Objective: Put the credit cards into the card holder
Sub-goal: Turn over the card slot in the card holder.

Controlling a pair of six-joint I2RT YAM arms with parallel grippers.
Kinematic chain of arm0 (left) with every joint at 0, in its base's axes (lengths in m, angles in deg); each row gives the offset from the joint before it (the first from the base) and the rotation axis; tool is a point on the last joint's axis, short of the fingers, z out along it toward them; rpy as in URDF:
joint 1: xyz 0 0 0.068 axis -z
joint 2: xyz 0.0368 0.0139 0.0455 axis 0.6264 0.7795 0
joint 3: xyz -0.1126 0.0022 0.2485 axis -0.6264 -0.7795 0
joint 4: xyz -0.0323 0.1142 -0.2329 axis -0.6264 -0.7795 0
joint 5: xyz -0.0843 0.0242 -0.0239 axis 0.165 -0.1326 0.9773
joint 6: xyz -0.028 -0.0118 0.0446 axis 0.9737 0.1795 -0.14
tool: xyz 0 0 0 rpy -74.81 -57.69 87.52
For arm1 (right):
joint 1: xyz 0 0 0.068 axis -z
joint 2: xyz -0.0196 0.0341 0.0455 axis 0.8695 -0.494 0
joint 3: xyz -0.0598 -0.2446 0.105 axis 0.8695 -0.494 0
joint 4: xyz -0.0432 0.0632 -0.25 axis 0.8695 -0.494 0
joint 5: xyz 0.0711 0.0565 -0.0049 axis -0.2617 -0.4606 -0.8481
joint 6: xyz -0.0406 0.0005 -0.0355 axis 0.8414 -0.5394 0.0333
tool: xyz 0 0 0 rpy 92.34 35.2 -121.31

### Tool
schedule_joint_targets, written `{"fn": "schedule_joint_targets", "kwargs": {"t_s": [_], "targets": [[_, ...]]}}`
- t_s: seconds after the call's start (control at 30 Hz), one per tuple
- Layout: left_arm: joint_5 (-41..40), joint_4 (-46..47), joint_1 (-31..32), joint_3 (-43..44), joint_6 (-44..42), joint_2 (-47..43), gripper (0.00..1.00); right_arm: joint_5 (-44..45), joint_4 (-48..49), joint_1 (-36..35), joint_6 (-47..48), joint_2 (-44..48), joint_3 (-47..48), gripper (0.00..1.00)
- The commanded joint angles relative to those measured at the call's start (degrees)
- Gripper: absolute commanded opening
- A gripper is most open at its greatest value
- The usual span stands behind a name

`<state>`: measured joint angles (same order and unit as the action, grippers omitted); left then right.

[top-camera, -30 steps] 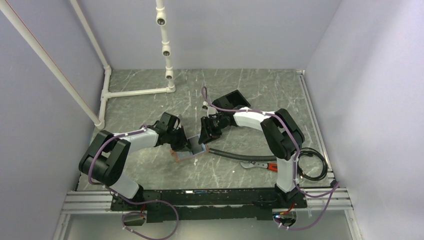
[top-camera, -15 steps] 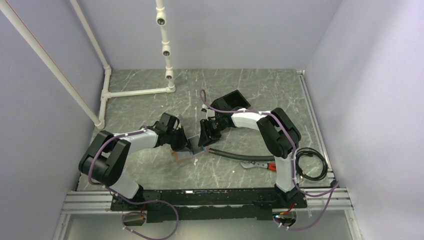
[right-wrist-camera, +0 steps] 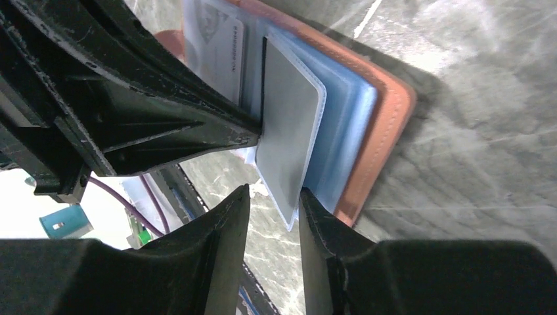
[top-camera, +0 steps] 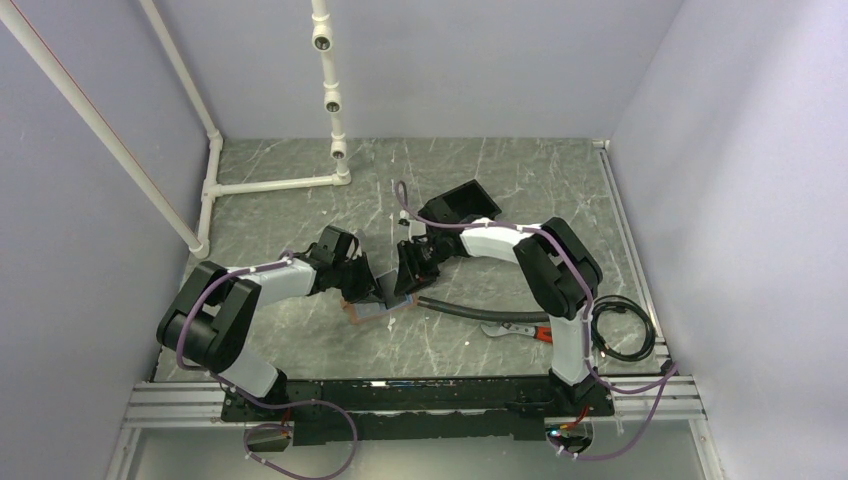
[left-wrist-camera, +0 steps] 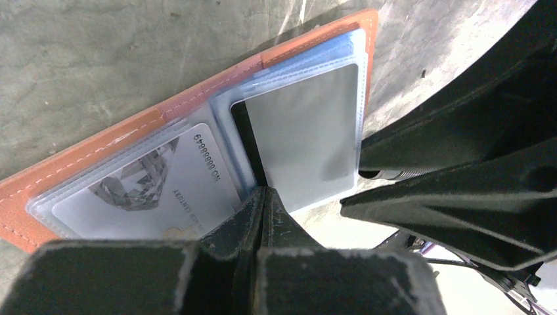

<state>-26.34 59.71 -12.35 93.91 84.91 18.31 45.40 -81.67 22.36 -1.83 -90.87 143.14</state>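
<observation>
The tan card holder (top-camera: pixel 372 310) lies open on the table between both arms, its leather rim (left-wrist-camera: pixel 98 151) framing clear blue sleeves. A pale printed credit card (left-wrist-camera: pixel 151 190) sits in the left sleeve. A grey credit card (left-wrist-camera: pixel 302 131) sits in the right one. My left gripper (left-wrist-camera: pixel 264 191) is shut, its tips pressed at the fold between the two cards. My right gripper (right-wrist-camera: pixel 274 190) is open, and the lower corner of the grey card's sleeve (right-wrist-camera: pixel 286 125) lies between its fingers, against the right one. The orange rim (right-wrist-camera: pixel 387 125) lies just beyond.
A black box (top-camera: pixel 462 198) stands behind the right arm. A black hose (top-camera: pixel 470 310), a red-handled adjustable wrench and a cable coil (top-camera: pixel 620 335) lie to the right. White pipes (top-camera: pixel 270 185) stand at the back left.
My right gripper has shifted slightly left toward the card holder and its jaws have narrowed a little. The left gripper has stayed put.
</observation>
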Motion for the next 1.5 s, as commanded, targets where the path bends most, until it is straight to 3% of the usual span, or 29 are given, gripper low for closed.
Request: {"fn": "schedule_joint_targets", "kwargs": {"t_s": [0.0, 0.1, 0.3, 0.37, 0.6, 0.83, 0.93, 1.2, 1.37, 1.47], "targets": [[-2.03, -2.61, 0.28, -0.99, -0.56, -0.5, 0.05, -1.27, -0.14, -1.41, -0.23, 3.08, 1.89, 0.35], [-2.64, -4.75, 0.28, 0.03, -0.14, -2.77, 0.12, -1.07, -0.14, -1.9, -0.43, 3.22, 2.37, 0.35], [-4.4, -11.35, 0.19, 2.16, 1.05, -9.22, 0.42, -1.33, -0.88, -2.58, -0.2, 3.03, 4.43, 0.38], [-4.97, -13.96, 0.19, 2.7, 1.69, -12.29, 0.47, -1.28, -1.48, -3.18, 0.05, 2.66, 5.83, 0.39], [-14.75, -29.89, 0.0, 7.81, 2.09, -27.6, 0.53, -2.42, -0.64, -5.81, -1.21, -0.78, 11.54, 0.41], [-25.7, -41.55, -0.37, 12.69, 1.52, -38.3, 0.61, -9.31, 8.64, -7.83, -8.37, -6.75, 16.28, 0.48], [-25.11, -41.18, -0.59, 12.02, 1.73, -38.21, 0.62, -6.17, 2.64, -5.36, -4.07, -3.77, 16.49, 0.51], [-9.5, -25.7, -0.95, 6.58, 1.1, -27.55, 0.62, 6.75, -9.27, 7.53, 6.07, 6.86, 13.98, 0.58], [-5.31, -19.65, -1.12, 5.57, 1.63, -22.4, 0.62, 16.55, -16.42, 13.74, 15.05, 4.46, 20.42, 0.77], [-4.42, -18.98, -1.12, 5.6, 1.69, -22.38, 0.63, 16.57, -20.23, 15.75, 18.49, 0.06, 25.65, 0.81]]}}
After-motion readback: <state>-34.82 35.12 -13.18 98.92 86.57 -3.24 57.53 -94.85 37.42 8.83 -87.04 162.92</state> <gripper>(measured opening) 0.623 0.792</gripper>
